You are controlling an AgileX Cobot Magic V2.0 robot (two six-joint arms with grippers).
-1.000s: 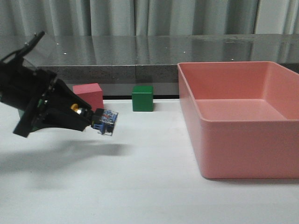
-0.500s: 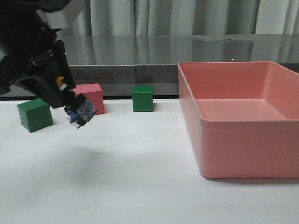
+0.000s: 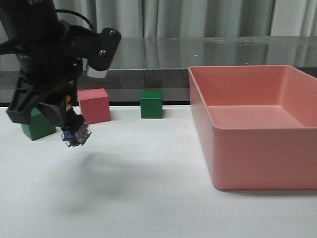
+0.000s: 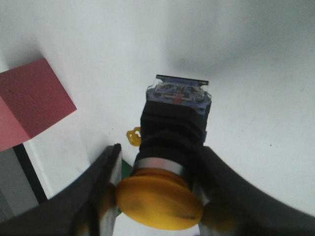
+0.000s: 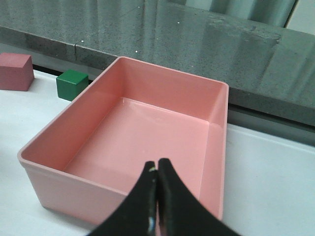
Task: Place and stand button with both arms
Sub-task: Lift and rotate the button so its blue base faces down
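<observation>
Yellow-orange cap, black collar, blue-clear base: the button [image 3: 76, 135], clamped in the left pincer [image 3: 69, 130] and held clear of the white bench [image 3: 148, 188], base tilted down toward 5 o'clock in the front view. Hangs at the 9 o'clock side of the scene, its shadow on the bench below. In the left wrist view, the same button [image 4: 170, 162] seen from the cap end, black fingers [image 4: 98, 191] pressing on both sides of the collar and cap, base pointing away over bare bench.

Just behind the left arm [image 3: 49, 64], at about 10 o'clock, a green cube [image 3: 37, 126] partly hidden by the black links. Beside it toward the middle, a pink cube [image 3: 94, 105], then a second green cube [image 3: 151, 104] near 12 o'clock, all three resting on the bench and apart from each other. At 3 o'clock, a big pink bin [image 3: 257, 148], well apart from the button.

From the right wrist view, right pincer [image 5: 157, 196] clenched on nothing, fingertips pressed together, hovering above the near rim of the pink bin [image 5: 123, 147]. Green cube [image 5: 72, 84] and pink cube [image 5: 15, 71] visible beyond the bin's far corner.
</observation>
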